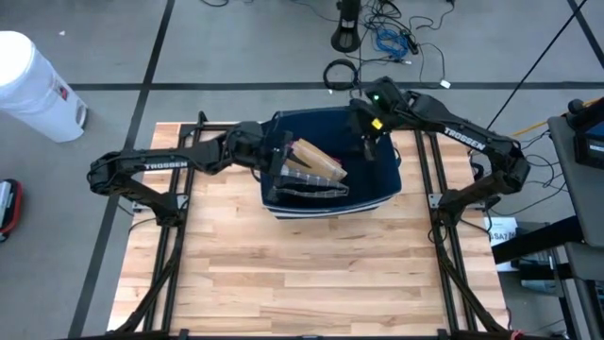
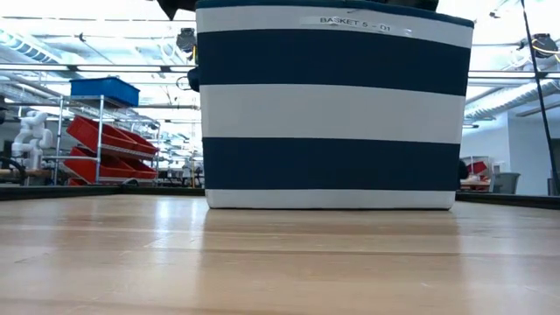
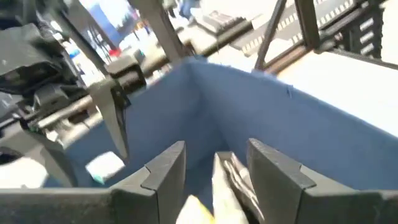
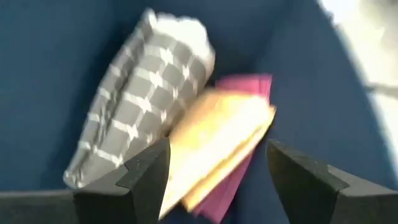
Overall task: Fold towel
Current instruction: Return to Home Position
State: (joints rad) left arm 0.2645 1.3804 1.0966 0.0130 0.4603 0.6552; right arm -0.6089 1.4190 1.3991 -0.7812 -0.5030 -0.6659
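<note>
Left and right jaws gaped empty above grey-checked, yellow and magenta folded towels (image 4: 208, 134): seemingly soft, light, best pinched at folded edges.

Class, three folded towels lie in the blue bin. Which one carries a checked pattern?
The gray towel, crossed by a grid of white lines. The yellow towel lying against it and the magenta towel are both plain.
</note>
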